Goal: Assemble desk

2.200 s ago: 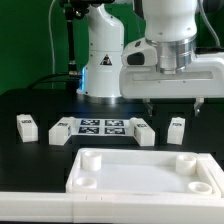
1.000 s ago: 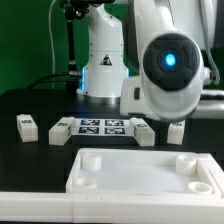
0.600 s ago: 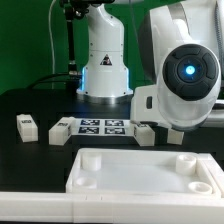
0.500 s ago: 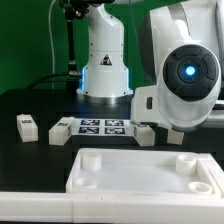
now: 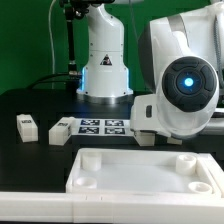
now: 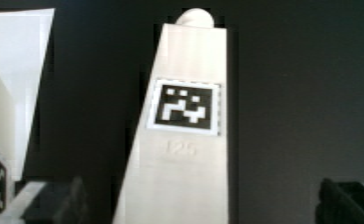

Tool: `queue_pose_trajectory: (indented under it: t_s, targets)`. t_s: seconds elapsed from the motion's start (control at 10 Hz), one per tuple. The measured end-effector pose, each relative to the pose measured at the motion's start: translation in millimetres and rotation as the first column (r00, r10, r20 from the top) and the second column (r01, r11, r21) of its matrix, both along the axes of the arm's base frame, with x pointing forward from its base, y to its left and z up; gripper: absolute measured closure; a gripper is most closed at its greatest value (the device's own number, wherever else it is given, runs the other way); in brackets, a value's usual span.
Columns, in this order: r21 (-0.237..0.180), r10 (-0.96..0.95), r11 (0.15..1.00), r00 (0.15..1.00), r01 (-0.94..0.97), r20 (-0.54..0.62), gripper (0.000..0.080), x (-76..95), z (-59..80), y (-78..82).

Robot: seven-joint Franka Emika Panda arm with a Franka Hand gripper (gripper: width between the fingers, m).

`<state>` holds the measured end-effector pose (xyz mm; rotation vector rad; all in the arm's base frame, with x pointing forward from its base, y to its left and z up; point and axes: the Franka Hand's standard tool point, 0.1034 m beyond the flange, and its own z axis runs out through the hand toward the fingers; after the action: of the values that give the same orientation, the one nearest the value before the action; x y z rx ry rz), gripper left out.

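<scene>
In the wrist view a white square-section leg (image 6: pixel 188 120) with a black-and-white tag lies lengthwise on the black table. My gripper (image 6: pixel 197 204) is open and straddles it, one dark fingertip (image 6: pixel 47 200) on each side, neither touching. In the exterior view the gripper and this leg are hidden behind the arm's round wrist housing (image 5: pixel 186 92). The rimmed white tabletop (image 5: pixel 140 172) with round corner sockets lies at the front. Two legs (image 5: pixel 27 126) (image 5: pixel 60 130) lie at the exterior view's left and a third (image 5: pixel 144 134) pokes out beside the arm.
The marker board (image 5: pixel 103 126) lies between the legs in front of the robot base (image 5: pixel 105 60). A long white bar (image 5: pixel 35 210) runs along the front edge. Another white piece (image 6: pixel 8 90) shows beside the leg in the wrist view.
The arm has swung toward the exterior view's right and come lower over the rightmost leg, which it now hides. The jaws stayed open. No part has moved.
</scene>
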<state>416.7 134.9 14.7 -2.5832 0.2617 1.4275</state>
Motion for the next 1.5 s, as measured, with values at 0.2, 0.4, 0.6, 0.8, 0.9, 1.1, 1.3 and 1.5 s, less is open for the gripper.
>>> queue_pose_trajectory:
  t_s: [0.2, 0.4, 0.6, 0.8, 0.9, 1.1, 1.3, 1.5]
  targets:
    - [0.0, 0.0, 1.0, 1.0, 0.0, 0.0, 0.0251, 0.0, -0.1, -0.1]
    - [0.0, 0.0, 1.0, 1.0, 0.0, 0.0, 0.0512, -0.1, -0.2, -0.1]
    - [0.001, 0.0, 1.0, 1.0, 0.0, 0.0, 0.0512, -0.1, -0.2, -0.1]
    - [0.006, 0.003, 1.0, 1.0, -0.003, 0.002, 0.0512, 0.2, 0.5, -0.4]
    - [0.018, 0.009, 1.0, 1.0, -0.009, 0.008, 0.0512, 2.0, 4.4, -1.7]
    - [0.074, 0.042, 0.996, 0.999, -0.043, 0.013, 0.0511, 7.2, 35.3, -8.5]
    - [0.123, 0.079, 0.989, 0.996, -0.084, 0.039, 0.0511, 17.3, 74.0, -13.7]
    - [0.136, 0.087, 0.986, 0.993, -0.097, 0.076, 0.0511, 23.4, 81.7, -14.0]
